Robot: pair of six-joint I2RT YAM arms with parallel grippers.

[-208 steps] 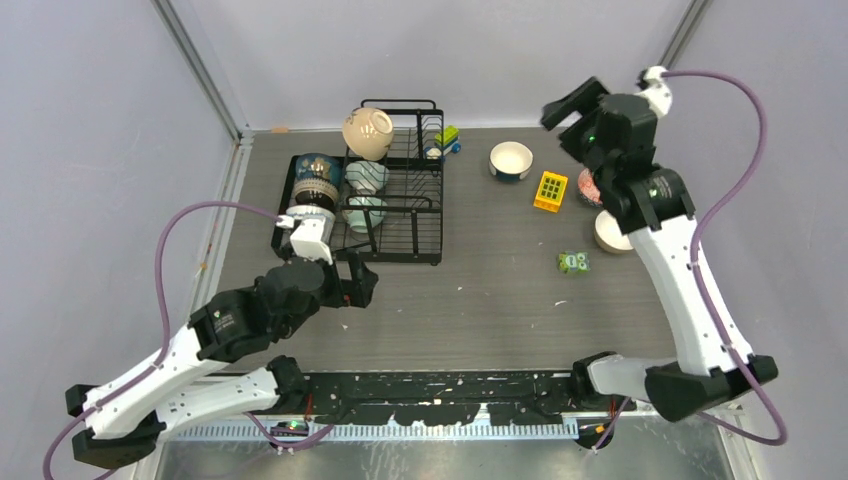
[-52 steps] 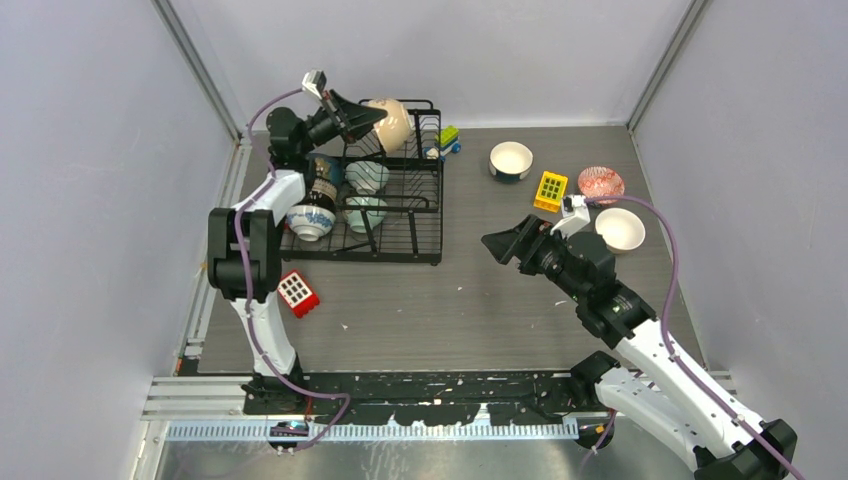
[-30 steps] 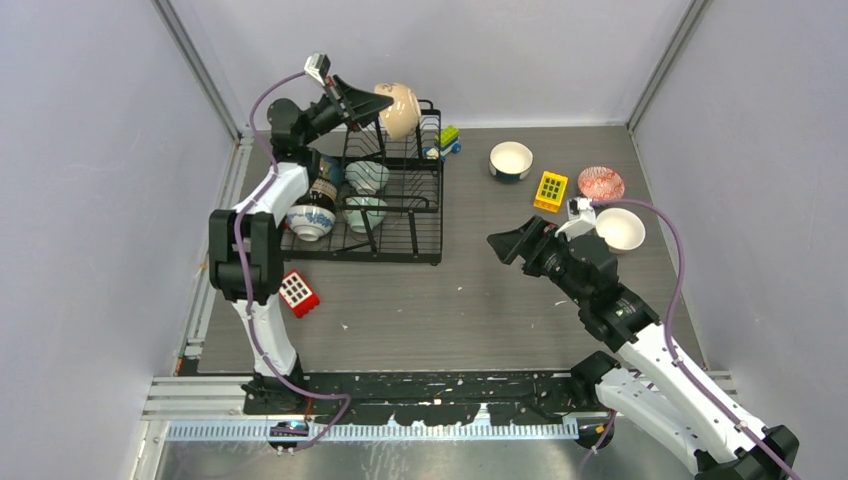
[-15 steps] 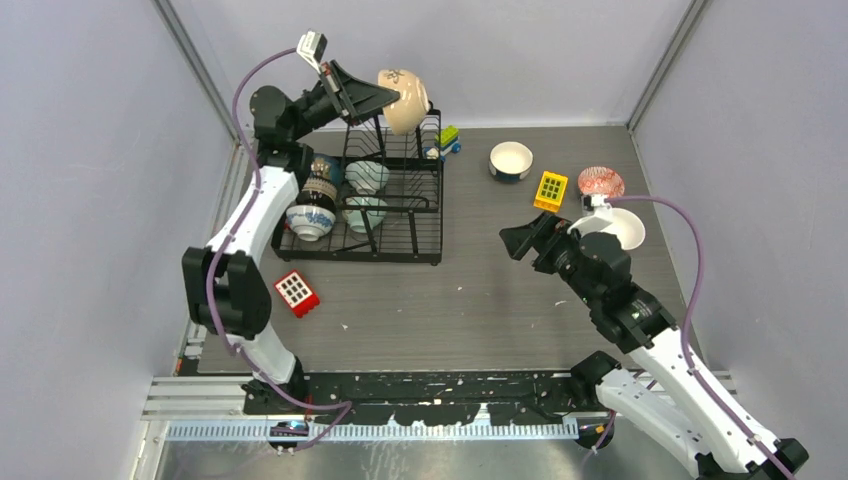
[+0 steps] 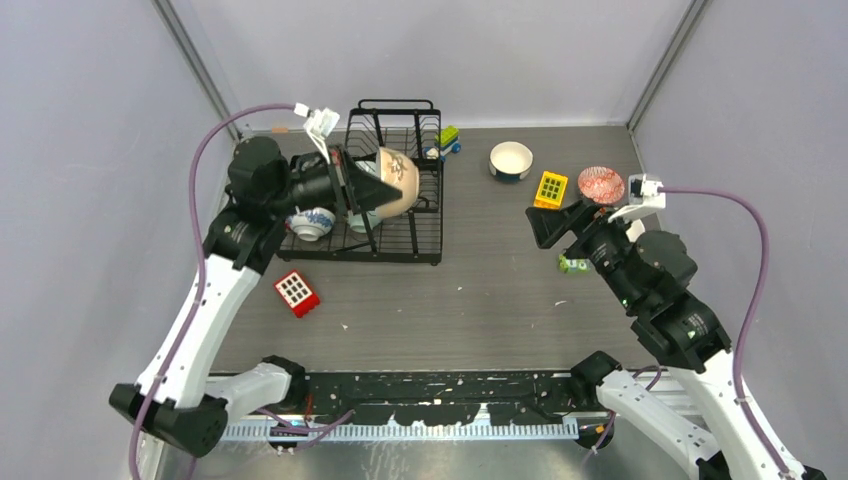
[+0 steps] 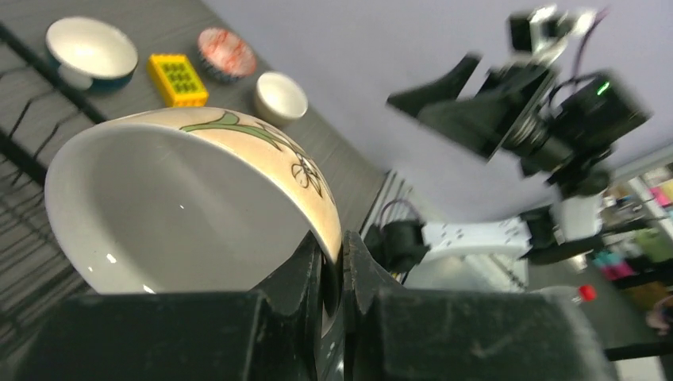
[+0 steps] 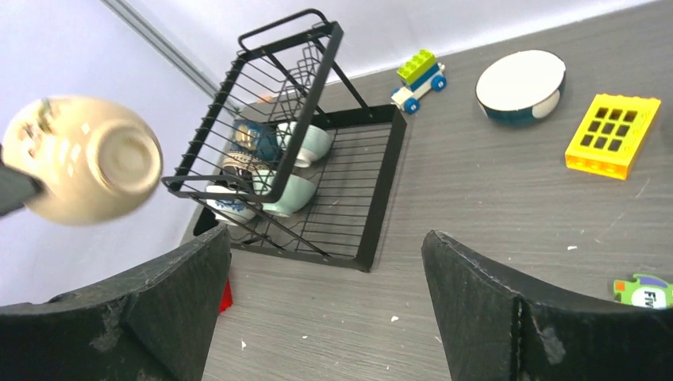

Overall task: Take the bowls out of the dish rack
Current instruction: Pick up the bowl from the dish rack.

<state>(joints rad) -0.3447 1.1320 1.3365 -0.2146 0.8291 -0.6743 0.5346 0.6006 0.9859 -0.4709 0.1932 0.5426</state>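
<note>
Pinching a cream bowl [image 5: 402, 180] above the dish rack [image 5: 420, 245], the left tool [image 5: 383, 192] had several racked bowls [image 7: 305, 143] yet to clear, while unloaded bowls [image 5: 511, 160] sat near the counter's [image 5: 480, 300] far edge and the right tool [image 5: 552, 222] gaped empty.

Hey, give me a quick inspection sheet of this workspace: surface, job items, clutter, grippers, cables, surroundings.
Surface: grey table, scattered white specks.
Job's things: dish rack holds several bowls; flowered bowl held aloft; dark-sided bowl, red-patterned bowl, plain white bowl on the table.
Clutter: yellow block, red block, green toy, block car.
Grippers: left gripper shut on the flowered bowl's rim; right gripper open, empty.
Cables: purple cable on each arm, hanging free.
Surroundings: pale walls, metal frame posts.
</note>
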